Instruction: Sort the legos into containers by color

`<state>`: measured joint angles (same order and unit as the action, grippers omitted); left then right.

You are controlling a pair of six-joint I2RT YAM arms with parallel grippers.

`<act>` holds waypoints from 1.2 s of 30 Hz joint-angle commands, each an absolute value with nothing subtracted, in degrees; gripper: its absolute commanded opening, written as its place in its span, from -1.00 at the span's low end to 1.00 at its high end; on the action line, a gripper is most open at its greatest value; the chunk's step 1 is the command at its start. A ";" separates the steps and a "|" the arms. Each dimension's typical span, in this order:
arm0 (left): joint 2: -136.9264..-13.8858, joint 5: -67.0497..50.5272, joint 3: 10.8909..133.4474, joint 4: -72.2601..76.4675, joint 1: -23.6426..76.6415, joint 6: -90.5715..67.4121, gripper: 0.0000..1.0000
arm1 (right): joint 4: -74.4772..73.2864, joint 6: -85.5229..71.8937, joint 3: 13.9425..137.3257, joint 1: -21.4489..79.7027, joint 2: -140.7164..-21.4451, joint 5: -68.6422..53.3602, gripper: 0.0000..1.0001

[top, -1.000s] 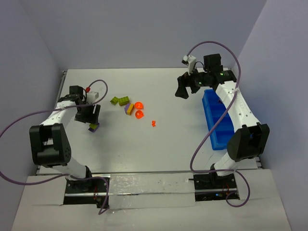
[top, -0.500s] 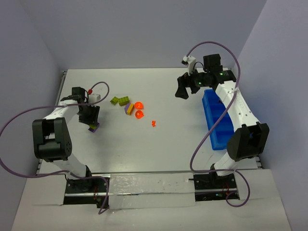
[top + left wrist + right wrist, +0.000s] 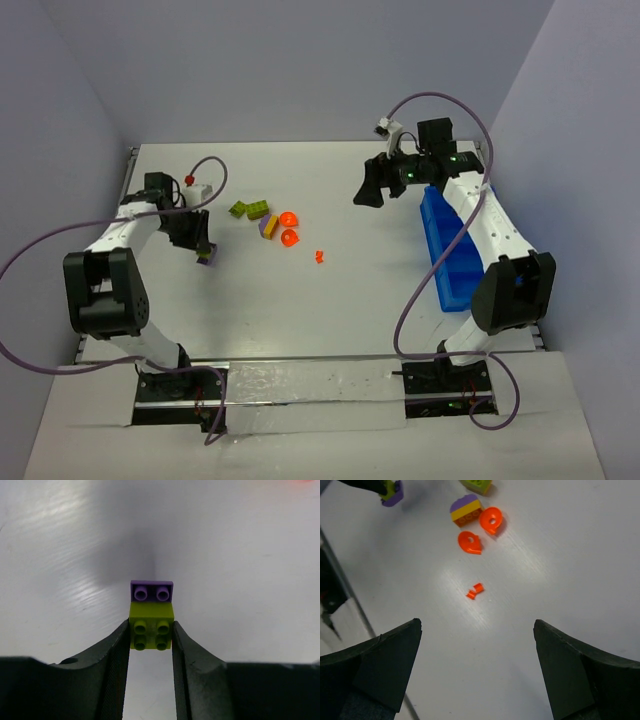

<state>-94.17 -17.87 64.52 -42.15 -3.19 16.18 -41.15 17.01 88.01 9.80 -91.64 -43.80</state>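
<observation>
My left gripper point(image 3: 203, 250) point(image 3: 150, 630) is shut on a lime-green brick point(image 3: 151, 630) that has a purple brick point(image 3: 151, 591) stuck to its far end. This pair point(image 3: 207, 257) is at the left of the table. The loose legos lie mid-table: lime-green bricks point(image 3: 250, 209), a purple-and-yellow brick point(image 3: 268, 226) point(image 3: 466, 510), two round orange pieces point(image 3: 288, 219) point(image 3: 491, 520) and a tiny orange piece point(image 3: 319, 256) point(image 3: 475, 590). My right gripper point(image 3: 372, 190) point(image 3: 477, 625) hangs open and empty above the table, right of the legos. The blue tray of containers point(image 3: 450, 250) stands at the right edge.
Purple cables loop from both arms. A small white block with a red top point(image 3: 195, 190) sits on the left arm's wrist. Walls close in the table at the left, back and right.
My left gripper has shut on the green-and-purple pair and carried it a little to the right. The right gripper has drifted slightly left and stays open.
</observation>
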 commanded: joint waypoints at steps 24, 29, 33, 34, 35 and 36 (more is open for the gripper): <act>-75.50 -74.24 68.53 -16.61 13.49 -8.70 -1.00 | -13.45 -7.93 90.20 30.74 -94.50 -70.02 0.95; -75.54 -74.28 68.77 -16.28 13.97 -9.38 -1.00 | -15.38 -7.00 91.72 31.41 -95.90 -70.51 0.82; -75.59 -73.95 68.76 -15.51 14.06 -10.06 -1.00 | -16.78 -6.07 92.54 32.09 -97.02 -71.44 0.58; -75.59 -73.88 68.71 -15.38 14.06 -10.25 -1.00 | -17.20 -5.67 92.63 32.29 -97.14 -71.58 0.49; -75.59 -73.75 68.65 -15.38 14.06 -10.44 -1.00 | -17.47 -5.47 92.64 32.42 -97.20 -71.71 0.41; -75.59 -73.74 68.72 -15.22 14.06 -10.46 -1.00 | -17.49 -5.45 92.64 32.43 -97.29 -71.72 0.34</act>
